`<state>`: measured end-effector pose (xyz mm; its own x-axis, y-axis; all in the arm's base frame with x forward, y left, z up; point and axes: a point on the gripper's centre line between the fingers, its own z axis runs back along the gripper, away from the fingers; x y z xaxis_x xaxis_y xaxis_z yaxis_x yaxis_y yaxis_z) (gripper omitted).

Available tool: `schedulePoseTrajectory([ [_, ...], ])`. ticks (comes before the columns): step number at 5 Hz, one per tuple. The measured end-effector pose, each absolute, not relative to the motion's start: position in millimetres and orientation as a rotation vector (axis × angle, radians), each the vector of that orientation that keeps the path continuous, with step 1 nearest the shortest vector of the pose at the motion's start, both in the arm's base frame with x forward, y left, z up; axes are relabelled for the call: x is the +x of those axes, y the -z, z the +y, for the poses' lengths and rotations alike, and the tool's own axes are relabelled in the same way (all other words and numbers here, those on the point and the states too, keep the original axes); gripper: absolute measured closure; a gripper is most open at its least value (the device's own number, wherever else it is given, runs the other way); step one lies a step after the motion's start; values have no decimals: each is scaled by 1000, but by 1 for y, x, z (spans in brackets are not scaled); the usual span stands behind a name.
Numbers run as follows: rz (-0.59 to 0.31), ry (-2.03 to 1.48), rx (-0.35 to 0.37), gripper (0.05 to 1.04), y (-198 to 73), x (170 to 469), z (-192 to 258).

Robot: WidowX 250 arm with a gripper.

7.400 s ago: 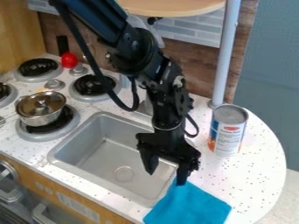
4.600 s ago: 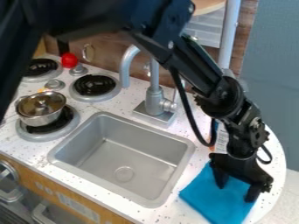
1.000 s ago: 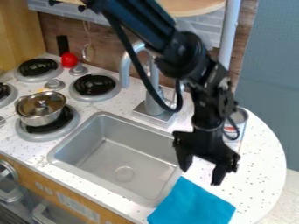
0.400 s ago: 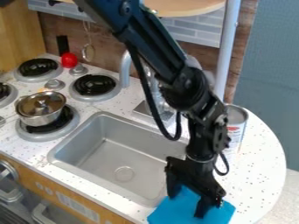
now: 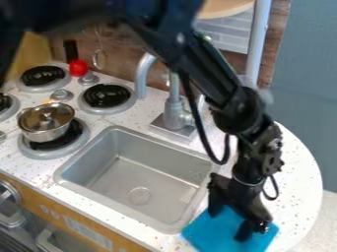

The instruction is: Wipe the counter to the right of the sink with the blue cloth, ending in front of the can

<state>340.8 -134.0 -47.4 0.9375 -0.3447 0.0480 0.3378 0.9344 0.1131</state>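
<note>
The gripper (image 5: 229,224) is low over the counter to the right of the sink, its two fingers spread apart and pointing down onto a blue cloth (image 5: 205,232). Both fingertips appear to touch the cloth, which lies flat on the white speckled counter (image 5: 299,172). The cloth's left corner is close to the sink's front right corner, and the gripper covers part of its upper right side.
The grey sink (image 5: 151,172) is left of the gripper, with a faucet (image 5: 175,112) behind it. Farther left, a lidded metal pot (image 5: 46,122) stands on a burner. A grey pole (image 5: 258,44) rises at the back.
The gripper came down onto the cloth from above, then moved right, and the cloth slid right with it. Earlier, the cloth also lay farther right, then was back beside the sink.
</note>
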Motion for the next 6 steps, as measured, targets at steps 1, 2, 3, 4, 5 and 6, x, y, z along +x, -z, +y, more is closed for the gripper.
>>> schedulePoseTrajectory([
  [1, -106, 343, 85, 85, 47, 356, -143],
  [2, -132, 313, 21, 85, 40, 376, -154],
  [3, -130, 274, -19, 85, 35, 395, -161],
  [4, -129, 264, -17, 85, 35, 409, -166],
  [5, -127, 239, -1, 85, 32, 406, -156],
  [6, -76, 209, 11, 85, 32, 386, -139],
])
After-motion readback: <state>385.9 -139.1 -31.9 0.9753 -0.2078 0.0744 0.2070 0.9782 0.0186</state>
